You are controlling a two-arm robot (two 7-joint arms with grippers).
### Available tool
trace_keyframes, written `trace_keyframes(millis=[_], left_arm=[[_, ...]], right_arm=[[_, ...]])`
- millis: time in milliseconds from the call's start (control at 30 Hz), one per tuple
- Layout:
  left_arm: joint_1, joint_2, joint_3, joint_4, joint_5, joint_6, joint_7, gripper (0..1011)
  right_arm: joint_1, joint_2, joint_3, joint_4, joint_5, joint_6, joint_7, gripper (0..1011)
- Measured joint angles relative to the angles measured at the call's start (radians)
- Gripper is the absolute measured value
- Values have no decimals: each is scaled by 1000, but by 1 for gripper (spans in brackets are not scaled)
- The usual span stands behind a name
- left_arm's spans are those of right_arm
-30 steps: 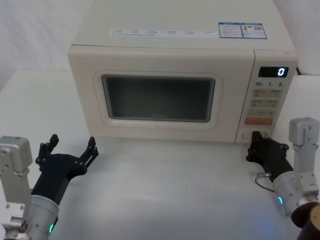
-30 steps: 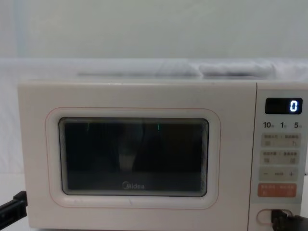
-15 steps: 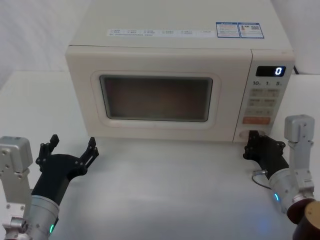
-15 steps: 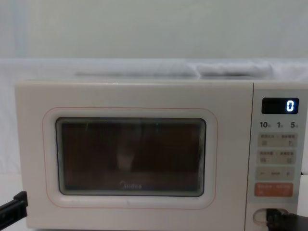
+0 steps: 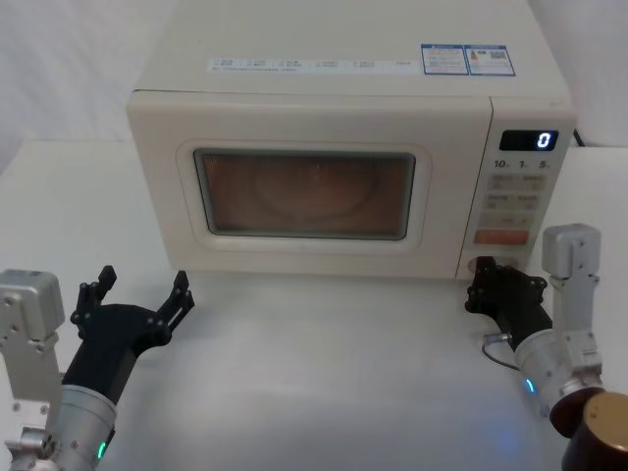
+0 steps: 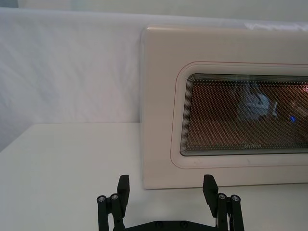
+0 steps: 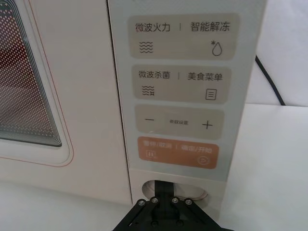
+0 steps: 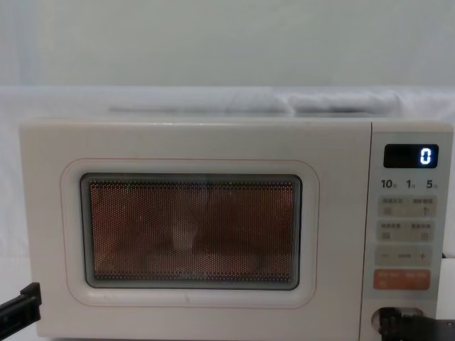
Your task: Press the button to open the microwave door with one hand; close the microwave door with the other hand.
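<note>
Right gripper (image 7: pixel 167 201), fingers together, sits square on the button (image 7: pixel 199 188) low on the panel, while the spread-open left gripper (image 5: pixel 137 292) waits near the microwave door (image 5: pixel 304 186).

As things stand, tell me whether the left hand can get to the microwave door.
Probably yes. The left hand hangs open over the table, in front of the microwave door's left end, with nothing between them. The right hand is over at the button.
</note>
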Motion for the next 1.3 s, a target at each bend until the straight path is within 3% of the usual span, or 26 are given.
trace_keyframes(millis=[1300], left_arm=[[0, 0, 0, 0, 0, 0, 0, 1001]], right_arm=[[5, -16, 13, 0, -27, -5, -25, 0]])
